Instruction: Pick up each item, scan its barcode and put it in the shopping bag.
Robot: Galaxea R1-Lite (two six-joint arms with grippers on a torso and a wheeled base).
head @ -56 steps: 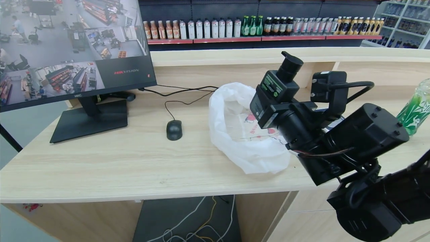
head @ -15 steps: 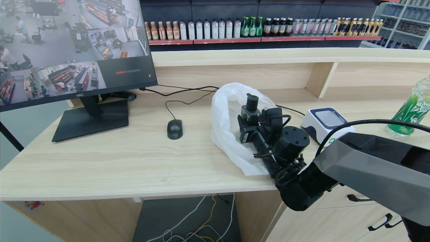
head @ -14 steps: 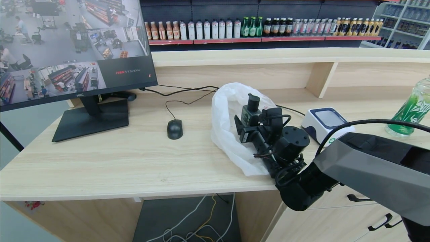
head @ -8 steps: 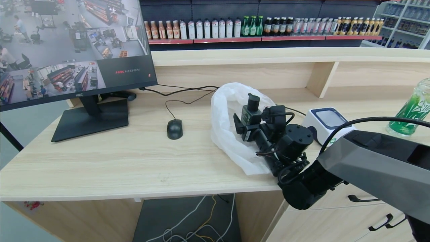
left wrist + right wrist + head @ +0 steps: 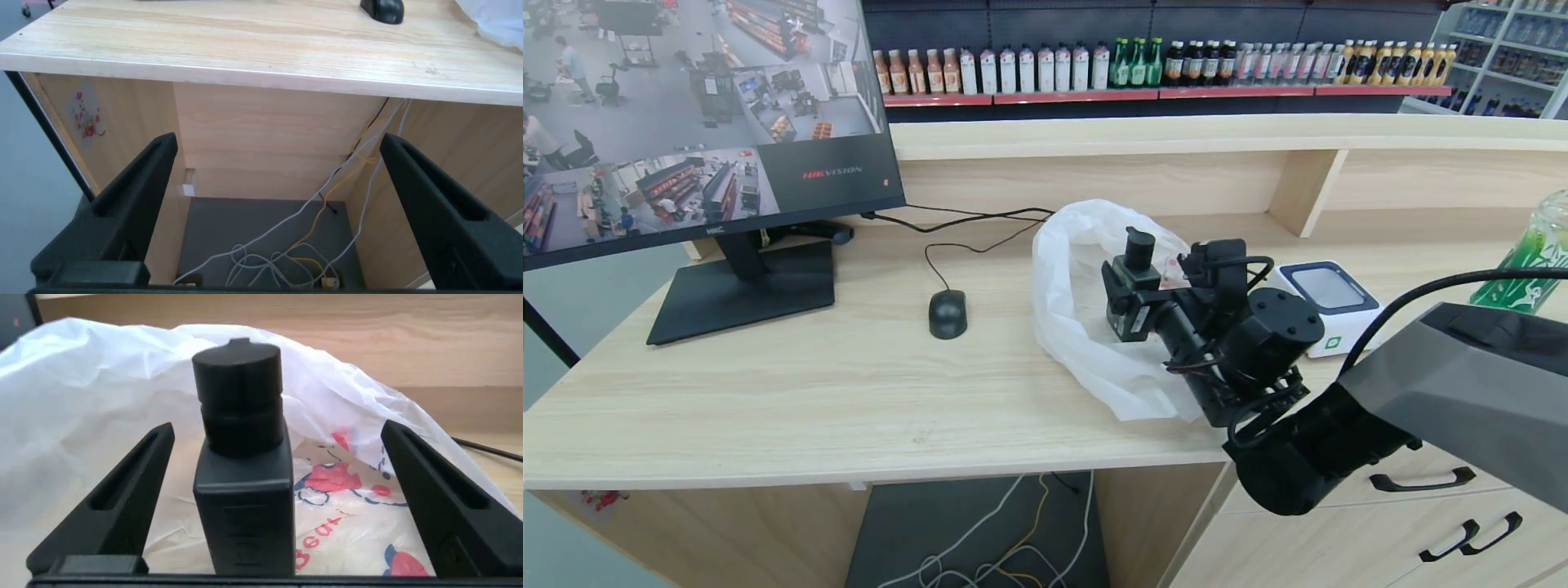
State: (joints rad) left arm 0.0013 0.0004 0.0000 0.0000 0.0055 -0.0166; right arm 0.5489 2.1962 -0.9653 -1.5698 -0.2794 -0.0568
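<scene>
Pale wood-grain counter with a straight, square near edge. Right of centre slumps the crinkled white plastic shopping bag, mouth open. The right pincer is spread wide there. A matte black capped bottle stands upright between its 2 fingers, with a gap on each side. The left pincer gapes below the counter's near edge.

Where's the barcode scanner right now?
In the head view, the barcode scanner sits on the counter toward the robot's right, between the shopping bag and the green bottle.
</scene>
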